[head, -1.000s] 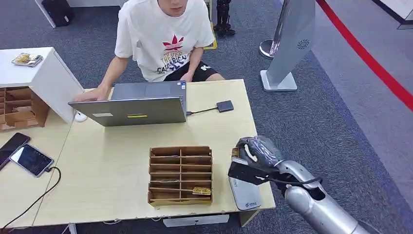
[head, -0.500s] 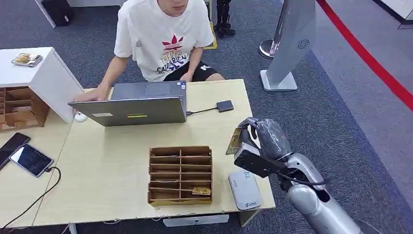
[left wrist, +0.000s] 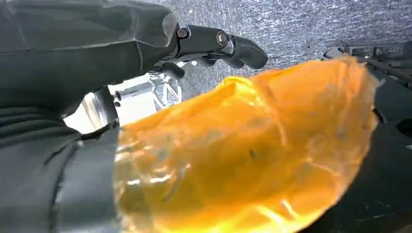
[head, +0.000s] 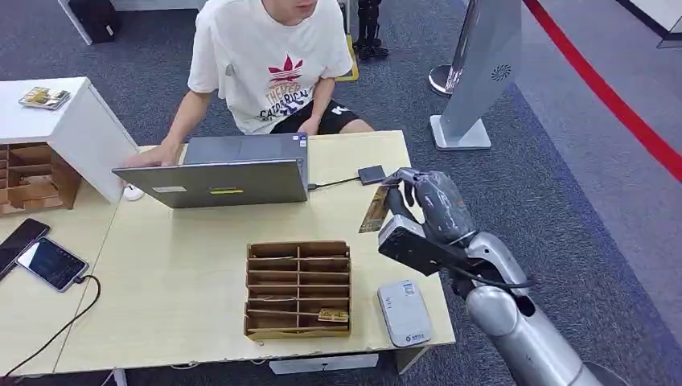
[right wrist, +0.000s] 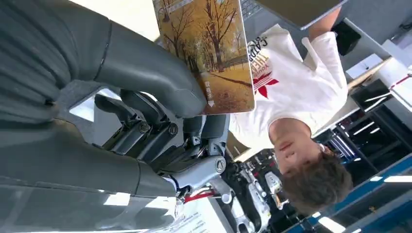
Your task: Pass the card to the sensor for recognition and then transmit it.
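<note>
My right hand (head: 430, 211) pinches a card (head: 375, 211) and holds it tilted in the air over the right side of the table (head: 185, 281), beyond the sensor. The right wrist view shows the card (right wrist: 206, 48) printed with autumn trees, the thumb pressed on its face. The sensor (head: 404, 312), a flat grey-white reader, lies near the table's front right corner with nothing over it. My left hand (left wrist: 145, 58) hangs over grey carpet, its dark fingers (left wrist: 233, 46) stretched out with nothing in them; an orange translucent blur covers much of that view.
A wooden card organizer (head: 297, 288) stands left of the sensor, with a card in its front right slot. A person (head: 269, 64) sits at the far side behind a laptop (head: 217, 181). A small dark adapter (head: 371, 174) lies near the card. Phones (head: 52, 263) lie at the left.
My right hand has lifted the card off the sensor and carried it up and toward the far side of the table. The sensor now lies uncovered.
</note>
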